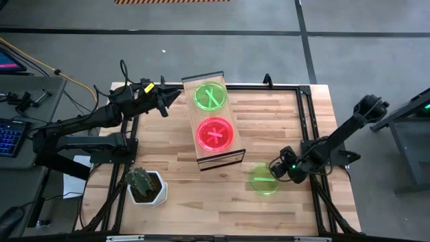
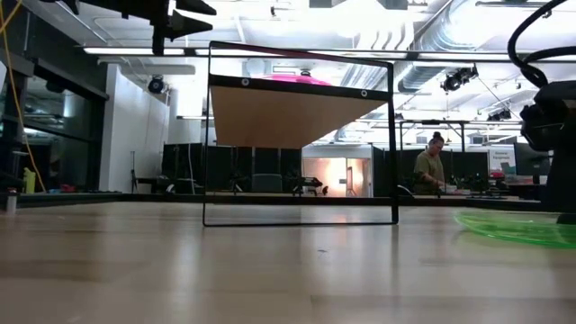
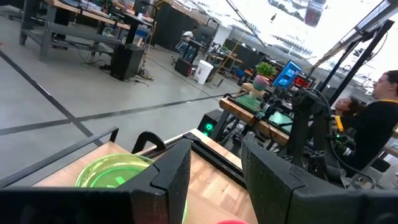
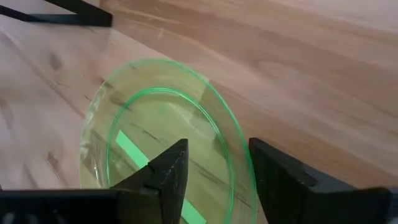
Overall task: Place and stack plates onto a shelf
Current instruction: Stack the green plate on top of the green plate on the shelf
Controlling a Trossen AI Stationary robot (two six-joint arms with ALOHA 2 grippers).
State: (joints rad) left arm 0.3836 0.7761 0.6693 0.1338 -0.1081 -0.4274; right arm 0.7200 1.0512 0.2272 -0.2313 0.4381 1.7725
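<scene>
A green plate lies flat on the table, beside the shelf. The right gripper straddles its rim, jaws apart. Risk: the thin rim may slip out on closing. The left gripper waits open by the shelf's far end.

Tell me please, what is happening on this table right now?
A two-armed robot is putting plates on a wooden shelf. A green plate and a pink plate already lie on the shelf, each seemingly a stack. One more green plate lies on the table; the right hand, open, straddles that plate's rim. The left hand, also open, hovers beside the shelf's far end. A potted cactus stands at the near edge.
</scene>
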